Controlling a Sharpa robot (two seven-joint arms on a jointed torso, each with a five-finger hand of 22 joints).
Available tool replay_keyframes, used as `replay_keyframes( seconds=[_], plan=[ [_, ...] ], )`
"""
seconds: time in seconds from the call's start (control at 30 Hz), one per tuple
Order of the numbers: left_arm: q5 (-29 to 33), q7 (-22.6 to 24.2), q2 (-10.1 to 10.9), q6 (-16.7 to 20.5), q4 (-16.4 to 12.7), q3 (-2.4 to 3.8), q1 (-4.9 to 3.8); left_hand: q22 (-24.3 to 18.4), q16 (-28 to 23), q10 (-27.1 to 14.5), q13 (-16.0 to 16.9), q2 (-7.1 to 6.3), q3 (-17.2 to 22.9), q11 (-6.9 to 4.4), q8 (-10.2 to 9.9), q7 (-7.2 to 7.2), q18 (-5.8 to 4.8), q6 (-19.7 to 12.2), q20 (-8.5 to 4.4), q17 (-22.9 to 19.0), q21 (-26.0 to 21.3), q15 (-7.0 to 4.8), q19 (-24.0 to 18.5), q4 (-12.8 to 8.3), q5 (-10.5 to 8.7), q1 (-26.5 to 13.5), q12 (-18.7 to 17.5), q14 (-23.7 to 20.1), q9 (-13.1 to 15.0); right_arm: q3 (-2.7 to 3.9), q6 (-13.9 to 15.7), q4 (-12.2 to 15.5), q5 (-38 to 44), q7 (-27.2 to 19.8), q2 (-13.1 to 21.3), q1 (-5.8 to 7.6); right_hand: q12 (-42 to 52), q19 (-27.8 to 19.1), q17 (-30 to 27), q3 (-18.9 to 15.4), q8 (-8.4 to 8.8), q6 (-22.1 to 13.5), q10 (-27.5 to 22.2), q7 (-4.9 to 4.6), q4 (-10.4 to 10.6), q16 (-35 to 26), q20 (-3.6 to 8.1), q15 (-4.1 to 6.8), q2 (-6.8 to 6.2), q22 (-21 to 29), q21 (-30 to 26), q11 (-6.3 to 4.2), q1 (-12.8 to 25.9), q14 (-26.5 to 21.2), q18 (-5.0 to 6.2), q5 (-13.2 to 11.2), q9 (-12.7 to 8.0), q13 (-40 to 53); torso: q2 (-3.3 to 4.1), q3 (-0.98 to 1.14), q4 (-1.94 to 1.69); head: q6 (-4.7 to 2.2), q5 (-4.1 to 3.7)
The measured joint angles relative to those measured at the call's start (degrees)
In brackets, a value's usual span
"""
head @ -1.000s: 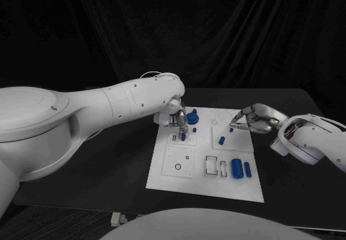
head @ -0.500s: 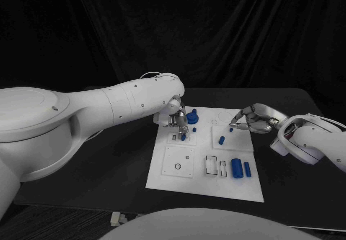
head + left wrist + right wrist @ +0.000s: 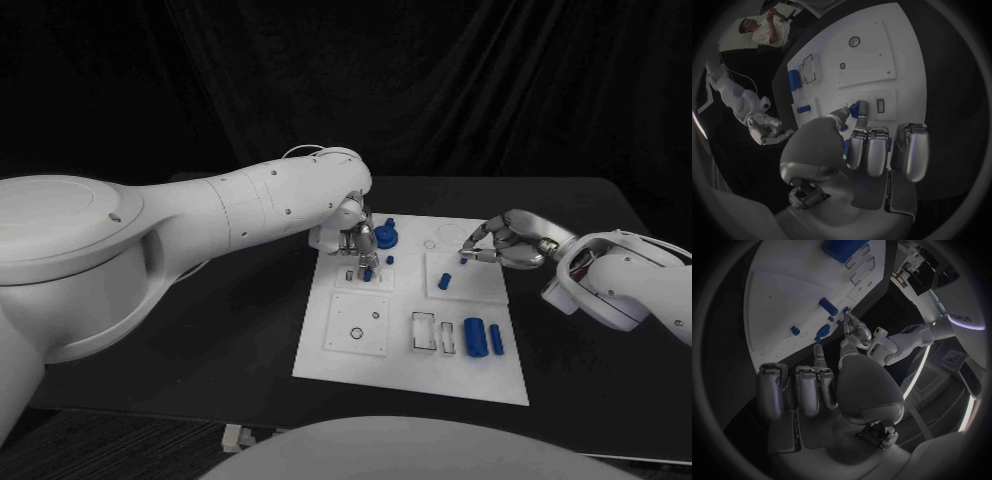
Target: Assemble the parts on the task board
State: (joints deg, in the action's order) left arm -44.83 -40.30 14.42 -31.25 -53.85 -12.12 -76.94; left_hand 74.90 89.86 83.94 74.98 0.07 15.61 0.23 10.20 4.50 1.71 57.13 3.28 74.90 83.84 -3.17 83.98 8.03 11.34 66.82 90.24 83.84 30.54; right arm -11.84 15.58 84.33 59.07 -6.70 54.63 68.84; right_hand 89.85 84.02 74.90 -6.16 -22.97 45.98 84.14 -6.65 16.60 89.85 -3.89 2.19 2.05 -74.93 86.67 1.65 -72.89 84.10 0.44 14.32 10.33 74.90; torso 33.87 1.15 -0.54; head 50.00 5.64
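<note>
**Blue peg held over the white board's upper left**

White and flat, the rectangular task board (image 3: 411, 345) lies in the middle of the frame on the black table (image 3: 216, 330). At its upper left the left hand (image 3: 355, 240) has its fingers closed round a small blue plastic peg (image 3: 368, 262), held upright just above an oblong plate with a slot. The piece looks light, stiff and smooth, so I would guess it could slip or tilt; a pinch on its upper end seems best. Close beside it stands a blue knobbed part (image 3: 387, 232), which may crowd the fingers. Further right lie a short blue cylinder (image 3: 444, 280), then two blue bars (image 3: 482, 335) at the board's lower right. At the board's upper right edge the right hand (image 3: 498, 243) hovers with fingers curled; whether it pinches anything I cannot tell.
</note>
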Motion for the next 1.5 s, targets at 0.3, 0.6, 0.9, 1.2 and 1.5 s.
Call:
replay_keyframes(
  seconds=[0.3, 0.6, 0.9, 1.2, 1.5],
  plan=[
    [0.02, 0.01, 0.0, 0.0, 0.2, 0.03, 0.0, 0.0, 0.0, 0.04, 0.0, 0.27, 0.7, -0.38, 0.0, -0.2, -0.01, 0.2, -0.44, 0.0, -0.23, -0.21, 0.0, -1.49, 4.7, 0.27, 0.0, 0.21, 0.4, 0.0, -0.31, -0.05, 0.0, 0.08, 0.03, -0.12, 0.0, -0.2, 0.0, 0.0, 0.0, 0.0, 0.0, 0.0, 0.0, 0.0, -0.2, 0.0, 0.0, 0.0, 0.0, 0.0, 0.0, 0.0, 0.0, -0.22, -0.01, 0.0, 0.0, 0.0, 0.01, 0.0, 0.08],
    [0.06, 0.02, -0.02, 0.0, 0.26, 0.05, 0.0, 0.0, 0.0, 0.02, 0.0, -0.11, 2.2, -0.39, 0.0, -0.28, -0.01, 0.5, -0.44, 0.0, -0.29, -0.41, 0.0, -3.65, 11.57, 1.12, 0.0, 0.0, 1.77, 0.0, -0.56, -0.09, 0.0, 0.15, 0.01, -0.16, 0.0, -0.2, 0.0, 0.0, 0.0, 0.0, 0.0, 0.0, 0.0, 0.0, -0.2, 0.0, 0.0, 0.01, 0.0, 0.0, 0.0, 0.0, 0.0, -0.22, -0.01, 0.0, -0.01, -0.01, 0.01, 0.0, 0.23],
    [0.07, 0.02, -0.02, 0.11, 0.31, 0.06, 0.0, 0.0, 0.0, 0.05, 0.0, -0.54, 3.28, -0.78, 1.34, -0.74, -0.01, 1.14, -0.85, 0.0, -0.45, -0.64, -0.01, -5.42, 13.85, 1.6, 0.0, 0.19, 4.06, 0.0, -0.9, -0.13, 0.0, 0.31, 0.0, -0.22, 0.0, -0.2, 0.0, -0.16, 0.0, 0.0, 0.0, 0.0, -0.16, 0.0, -0.2, 0.0, 0.0, 0.02, 0.0, 0.0, 0.0, 0.0, 0.0, -0.22, -0.01, 0.0, -0.03, -0.01, 0.01, 0.0, 0.26],
    [0.11, 0.01, 0.18, 0.77, -0.07, 0.03, 0.0, 0.0, 0.0, 0.09, 0.0, -0.93, 3.01, -1.57, 5.13, -1.31, -0.01, 0.6, -1.26, 0.0, -0.45, -1.45, 0.01, -5.69, 15.14, 1.21, 0.0, 0.22, 9.65, 0.0, -1.25, -0.14, 0.0, 0.53, 0.0, -0.26, 0.0, -0.2, 0.0, -0.16, 0.0, 0.0, 0.0, 0.0, -0.16, 0.0, -0.2, 0.0, 0.0, 0.02, -0.25, 0.0, -0.01, 0.0, 0.01, -0.46, 0.03, 0.0, -0.03, -0.01, 0.01, 0.0, 0.36],
    [0.11, 0.0, 1.63, 3.58, -2.35, 0.01, 0.02, 0.0, 0.0, 0.09, 0.0, -1.12, 3.18, -1.57, 6.31, -1.83, 0.0, -0.02, -1.65, 0.0, -0.45, -1.44, 0.0, -5.52, 15.59, 1.02, 0.0, 0.21, 12.26, 0.0, -1.5, -0.14, 0.0, 0.79, 0.13, -0.42, 0.0, -0.2, 0.0, -0.16, 0.0, 0.0, 0.0, 0.0, -0.16, 0.0, -0.2, 0.0, 0.0, 0.02, -0.49, 0.0, -0.01, 0.0, 0.0, -0.45, 0.03, 0.0, -0.03, -0.01, 0.01, 0.0, 0.28]
  ],
)
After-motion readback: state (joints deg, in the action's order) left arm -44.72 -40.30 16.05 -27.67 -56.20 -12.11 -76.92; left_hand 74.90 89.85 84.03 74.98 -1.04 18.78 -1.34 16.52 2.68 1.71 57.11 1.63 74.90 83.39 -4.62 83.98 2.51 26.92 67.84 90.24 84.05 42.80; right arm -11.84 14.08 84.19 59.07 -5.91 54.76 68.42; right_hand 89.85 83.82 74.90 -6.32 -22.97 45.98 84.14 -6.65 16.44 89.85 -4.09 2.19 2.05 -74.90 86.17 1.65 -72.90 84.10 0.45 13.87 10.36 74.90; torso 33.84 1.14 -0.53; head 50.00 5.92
